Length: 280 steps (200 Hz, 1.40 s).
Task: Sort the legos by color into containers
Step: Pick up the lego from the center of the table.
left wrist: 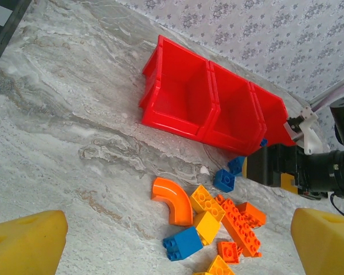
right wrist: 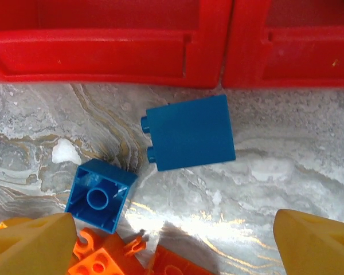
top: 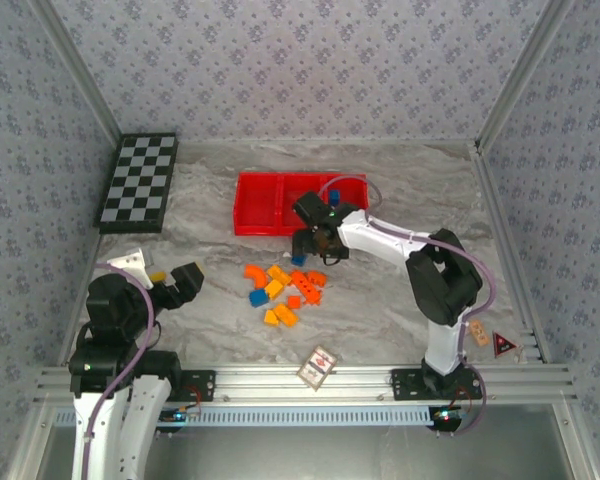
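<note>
At the near-left corner of the tabletop (top: 210, 215), the left arm (top: 130, 310) sits drawn back with its jaws spread wide and nothing between them. It is well apart from every brick.

Toward the middle of the tabletop lie the loose legos (top: 283, 290). They are a huddle of yellow-orange and red-orange pieces with a blue one (left wrist: 182, 242) on its near-left side.

Just past that huddle, the right arm (top: 380, 238) reaches in from the near-right side. Its jaws hang over the strip between the pile and the tray (top: 252, 207). They are spread, with marble and red-orange pieces showing between the yellow fingertips (right wrist: 28, 246), and they pinch nothing.

In the right wrist view, two blue bricks lie ahead of the fingertips on the tray side. The smaller blue brick (right wrist: 100, 195) is hollow side up, close by the left fingertip and just beside red-orange pieces. The larger blue brick (right wrist: 189, 133) lies on its side beyond it. Its studs point toward the left fingertip's side, and its long axis runs roughly along the tray's near wall (right wrist: 103, 54), a little tilted.

That axis lies nearly in line with the jaws' closing direction, so they would meet the brick end to end. I judge a short advance toward the tray comes first, and perhaps a wrist turn. The right arm is plainly the nearer one.

Farthest off, one blue brick (top: 332, 193) rests in the tray's right compartment.
</note>
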{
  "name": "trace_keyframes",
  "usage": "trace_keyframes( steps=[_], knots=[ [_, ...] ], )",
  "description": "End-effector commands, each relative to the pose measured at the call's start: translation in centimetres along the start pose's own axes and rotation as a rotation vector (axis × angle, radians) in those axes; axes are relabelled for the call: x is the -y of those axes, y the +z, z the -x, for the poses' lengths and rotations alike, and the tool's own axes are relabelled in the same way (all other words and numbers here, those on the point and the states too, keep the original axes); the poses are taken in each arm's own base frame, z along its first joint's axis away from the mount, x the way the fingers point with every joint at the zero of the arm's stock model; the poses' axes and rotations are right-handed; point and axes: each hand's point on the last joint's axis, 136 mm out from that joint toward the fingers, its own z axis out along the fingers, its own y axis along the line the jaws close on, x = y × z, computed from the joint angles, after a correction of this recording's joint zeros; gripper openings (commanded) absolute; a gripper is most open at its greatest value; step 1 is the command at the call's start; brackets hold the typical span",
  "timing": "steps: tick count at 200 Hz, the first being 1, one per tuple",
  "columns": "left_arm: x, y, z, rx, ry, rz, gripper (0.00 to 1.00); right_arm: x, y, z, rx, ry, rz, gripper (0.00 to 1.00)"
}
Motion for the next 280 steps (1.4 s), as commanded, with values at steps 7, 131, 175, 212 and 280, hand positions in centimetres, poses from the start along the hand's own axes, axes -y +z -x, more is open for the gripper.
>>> trace_keyframes(
  steps=[7,131,175,212,280],
  knots=[
    [0.5,0.0,0.4,0.023,0.025,-0.029,1.00,0.6,1.0,-0.2,-0.057,-0.044,-0.024,0.84],
    [1.5,0.3,0.0,-0.015,0.035,-0.089,1.00,1.3,3.3,1.3,-0.092,-0.085,-0.056,0.67],
    [3.5,1.3,-1.6,-0.141,0.048,-0.200,1.00,1.2,3.8,1.3,-0.100,-0.089,-0.050,0.63],
    [4.9,2.4,-3.9,-0.283,0.071,-0.262,1.00,1.1,4.0,1.4,-0.100,-0.087,-0.044,0.59],
    [5.4,3.2,-6.1,-0.413,0.106,-0.250,1.00,1.1,4.0,1.6,-0.098,-0.089,-0.037,0.55]
  ],
)
